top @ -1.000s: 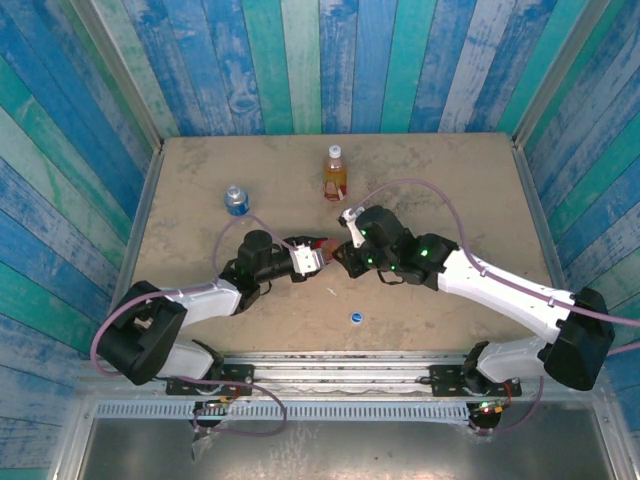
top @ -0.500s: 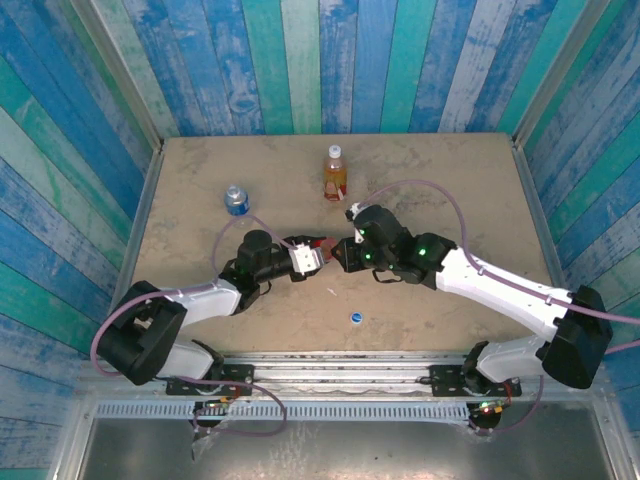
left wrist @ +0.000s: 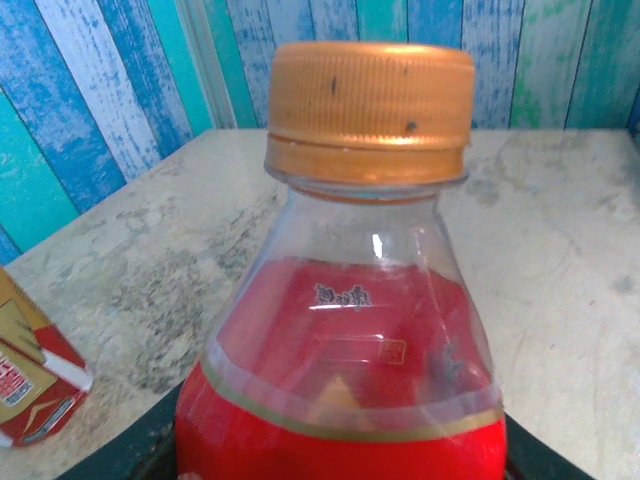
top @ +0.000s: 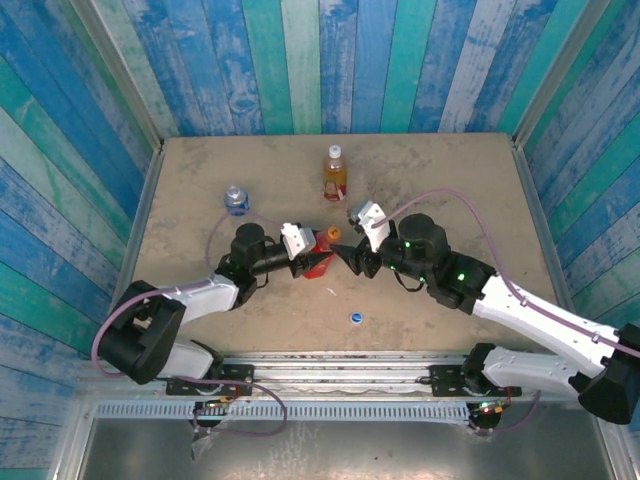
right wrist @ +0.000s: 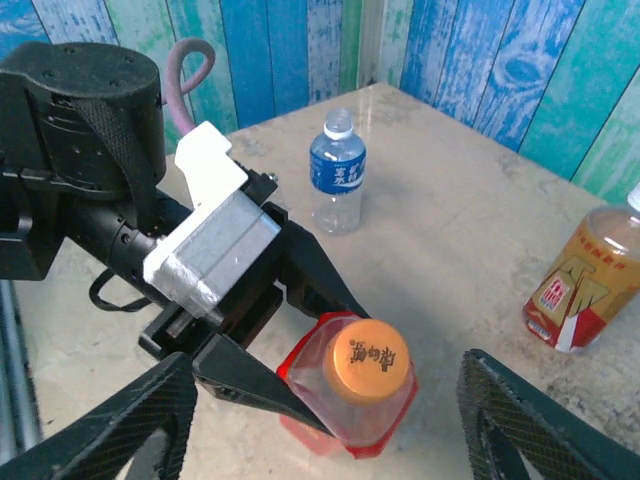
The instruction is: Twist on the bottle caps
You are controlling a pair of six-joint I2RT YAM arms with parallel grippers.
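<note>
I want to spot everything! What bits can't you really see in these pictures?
Red bottle: lower half runs off the bottom edge, left wrist view.
Tea bottle: mostly cut off by the left edge, left wrist view.
Orange cap: its skirt hides the thread, so tightness is unknown, both wrist views.
White speck: too small to name, top view.

The cap is orange, the bottle red, the plank walls striped blue-green.

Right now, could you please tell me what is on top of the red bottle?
An orange cap sits on the neck of the red bottle. It hides the thread and the mouth, so how tightly it is screwed on cannot be seen.
</note>
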